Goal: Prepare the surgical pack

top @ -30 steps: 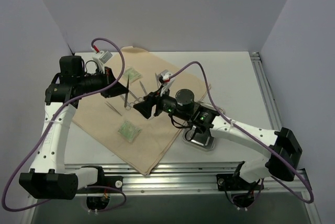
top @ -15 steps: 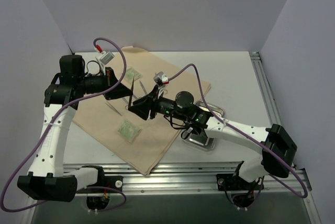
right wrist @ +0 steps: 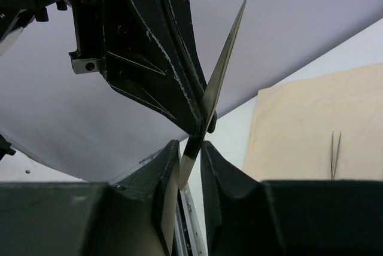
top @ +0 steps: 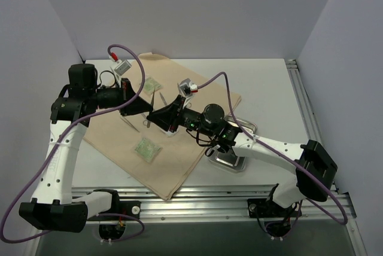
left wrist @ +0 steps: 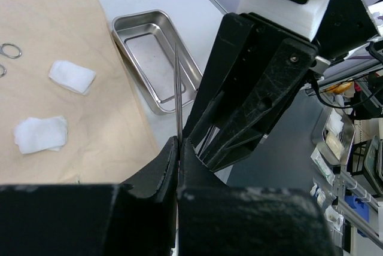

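My left gripper [left wrist: 179,142] is shut on a pair of thin steel tweezers [left wrist: 178,82] and holds them in the air over the tan cloth [top: 179,148]. My right gripper [right wrist: 190,148] faces it, its fingers on either side of the tweezers' flat end [right wrist: 218,76], with a narrow gap still showing on each side. In the top view the two grippers meet at the cloth's middle, left gripper [top: 134,105] and right gripper [top: 158,116]. The steel tray [left wrist: 157,58] sits off the cloth's right edge. Two white gauze pads [left wrist: 72,76] lie on the cloth.
Two green packets [top: 147,148] [top: 152,84] and another pair of tweezers [right wrist: 335,154] lie on the cloth. Forceps ring handles [left wrist: 11,50] show at the left edge of the left wrist view. Purple cables arc over both arms. An aluminium rail [top: 299,100] runs along the table's right side.
My right arm has reached left to meet the left gripper, and its jaws have narrowed around the tweezers' end. The left gripper stayed shut on the tweezers, shifting slightly right.
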Controlling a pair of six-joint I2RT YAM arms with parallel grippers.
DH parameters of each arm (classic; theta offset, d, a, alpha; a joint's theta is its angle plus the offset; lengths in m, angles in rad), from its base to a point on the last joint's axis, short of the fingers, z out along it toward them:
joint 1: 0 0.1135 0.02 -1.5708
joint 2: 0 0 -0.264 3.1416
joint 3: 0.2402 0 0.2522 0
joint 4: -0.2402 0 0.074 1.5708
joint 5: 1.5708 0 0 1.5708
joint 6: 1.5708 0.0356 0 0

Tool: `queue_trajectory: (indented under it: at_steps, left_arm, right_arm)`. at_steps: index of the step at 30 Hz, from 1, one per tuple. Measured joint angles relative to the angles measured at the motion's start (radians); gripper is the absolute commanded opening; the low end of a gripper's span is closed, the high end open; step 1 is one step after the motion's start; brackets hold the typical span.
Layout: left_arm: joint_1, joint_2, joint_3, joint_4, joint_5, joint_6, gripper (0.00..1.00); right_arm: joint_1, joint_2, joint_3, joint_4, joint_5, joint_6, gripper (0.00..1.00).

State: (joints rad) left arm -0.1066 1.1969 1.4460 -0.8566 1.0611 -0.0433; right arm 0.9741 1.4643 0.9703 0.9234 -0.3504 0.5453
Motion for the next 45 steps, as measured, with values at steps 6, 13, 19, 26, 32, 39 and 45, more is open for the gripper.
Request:
queue_trajectory:
  at_steps: [6,13,19,26,32,39,45]
  left_arm:
    - [-0.002,-0.006,-0.009,0.006,0.003,0.014,0.02]
    - [-0.007,-0.009,-0.032,0.000,-0.068,0.031,0.86]
    - [-0.010,-0.003,-0.037,-0.012,-0.212,0.026,0.94]
    - [-0.011,0.027,-0.012,-0.048,-0.523,0.022,0.94]
    - [0.005,0.065,-0.021,-0.060,-0.824,0.027,0.95]
    - [0.012,0.131,-0.045,-0.063,-0.929,0.030,0.96]
    - [0.012,0.133,-0.066,-0.060,-0.949,0.030,0.97]
  right_arm:
    - [-0.006,0.023,-0.002,0.023,-0.006,0.037,0.00]
    - [-0.006,0.022,-0.010,-0.035,0.056,0.039,0.00]
    - [-0.005,-0.029,-0.060,-0.174,0.199,0.041,0.00]
    - [-0.006,-0.172,-0.067,-0.683,0.550,0.145,0.00]
    - [-0.007,-0.211,-0.077,-1.117,0.779,0.306,0.00]
    - [-0.023,-0.161,-0.143,-1.328,0.864,0.482,0.00]
    - [-0.146,-0.191,-0.204,-1.293,0.837,0.498,0.00]
